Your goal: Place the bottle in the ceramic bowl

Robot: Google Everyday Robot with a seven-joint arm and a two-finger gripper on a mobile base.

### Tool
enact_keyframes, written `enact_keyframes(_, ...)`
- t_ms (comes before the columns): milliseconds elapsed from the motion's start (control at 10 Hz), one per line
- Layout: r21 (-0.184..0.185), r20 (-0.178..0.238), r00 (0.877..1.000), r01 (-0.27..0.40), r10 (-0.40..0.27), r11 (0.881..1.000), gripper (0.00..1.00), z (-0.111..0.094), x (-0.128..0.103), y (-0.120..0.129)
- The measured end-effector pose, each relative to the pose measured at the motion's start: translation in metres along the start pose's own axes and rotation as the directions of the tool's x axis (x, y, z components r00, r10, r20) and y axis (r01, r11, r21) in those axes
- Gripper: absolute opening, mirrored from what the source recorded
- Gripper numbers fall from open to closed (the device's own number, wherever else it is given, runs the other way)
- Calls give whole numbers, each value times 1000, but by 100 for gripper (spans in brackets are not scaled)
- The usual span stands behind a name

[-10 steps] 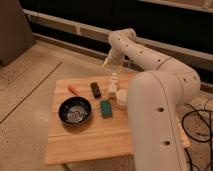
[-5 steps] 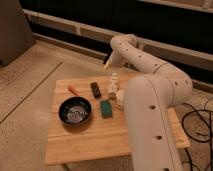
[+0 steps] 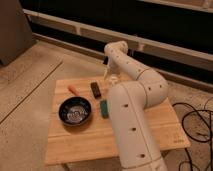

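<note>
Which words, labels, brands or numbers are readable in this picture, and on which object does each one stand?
None can be read. The black bar, the green block, the ceramic bowl and the robot arm show no legible marking.
The pincer, above the far edge of the table, bears none either.

The tabletop (image 3: 75, 145) is pale, matt wood. The ceramic bowl (image 3: 75, 111) looks glossy black, speckled inside. The arm (image 3: 131, 117) is smooth white plastic, its gripper (image 3: 106, 72) hanging near the tabletop's far edge.

One high view behind arm (image 3: 132, 125), facing table (image 3: 75, 147); end effector (image 3: 107, 74) at far edge.
</note>
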Motion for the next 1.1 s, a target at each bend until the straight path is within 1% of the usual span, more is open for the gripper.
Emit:
enact_keyframes(100,32,-43,999,3,-2,999,65,12,6,-2)
enact_keyframes(200,59,-76,997,3,2,998,63,21,11,-7)
enact_keyframes(300,73,-90,996,3,4,997,56,26,12,-6)
enact_keyframes(400,75,-77,997,-8,14,997,43,24,5,-3)
enact_keyframes(600,77,-41,998,-46,49,996,22,18,-6,-8)
enact_keyframes(700,73,-23,998,-62,63,995,9,13,-12,-8)
enact_keyframes(800,61,0,997,-72,73,995,2,4,-18,-7)
enact_keyframes(900,40,41,996,-79,78,996,0,-11,-29,-5)
enact_keyframes(1000,4,101,992,-81,80,997,0,-38,-45,2)
enact_keyframes(1100,-20,150,986,-66,68,998,0,-62,-57,11)
